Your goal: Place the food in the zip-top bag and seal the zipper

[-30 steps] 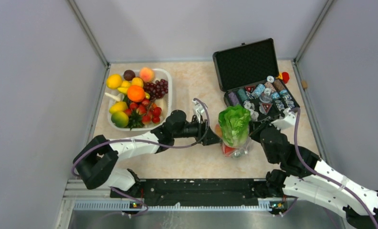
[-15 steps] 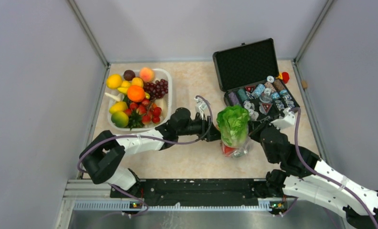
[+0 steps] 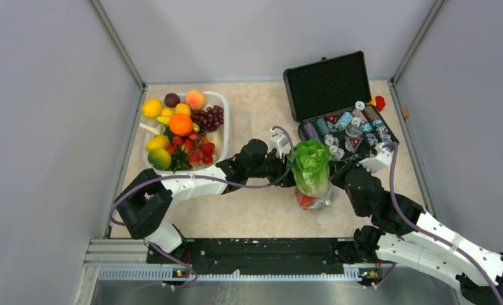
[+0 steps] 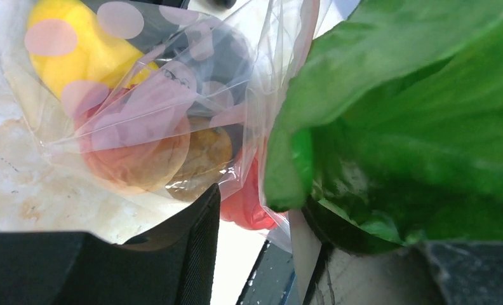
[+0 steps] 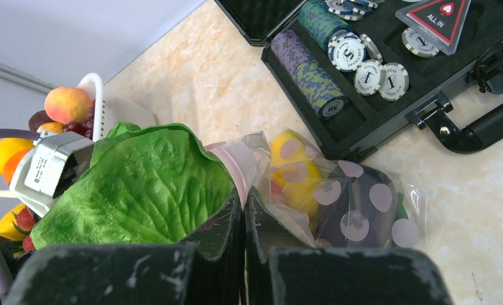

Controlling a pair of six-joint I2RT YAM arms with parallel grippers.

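Right gripper (image 5: 243, 210) is clenching shut on the bag (image 5: 388, 190), pinching the film at the mouth edge just beside the pink zipper (image 5: 239, 166). Bag is being held upright by its mouth mid-workspace, between the two grippers, with its mouth unsealed. Inside it a yellow fruit (image 5: 288, 166) and a dark eggplant (image 5: 354, 213) are sitting against each other. A peach (image 4: 131, 162) and a red piece (image 4: 246, 206) are showing through the film in the left wrist view. Lettuce (image 5: 141, 190) is standing leaf-end up at the bag mouth, most of it sticking out; how far its base is in, can't tell. Left gripper (image 3: 291, 173) is reaching in from the left, jaws standing apart around the film at the bag's mouth edge, beside the lettuce. One finger (image 4: 195, 248) is sitting clear of the lettuce with bag film between them, so nothing is being gripped. Farther back, a white basin (image 3: 226, 136) is holding mixed fruit at far left. A black case (image 3: 328, 79) is lying open at far right with chips (image 5: 338, 57) in rows.
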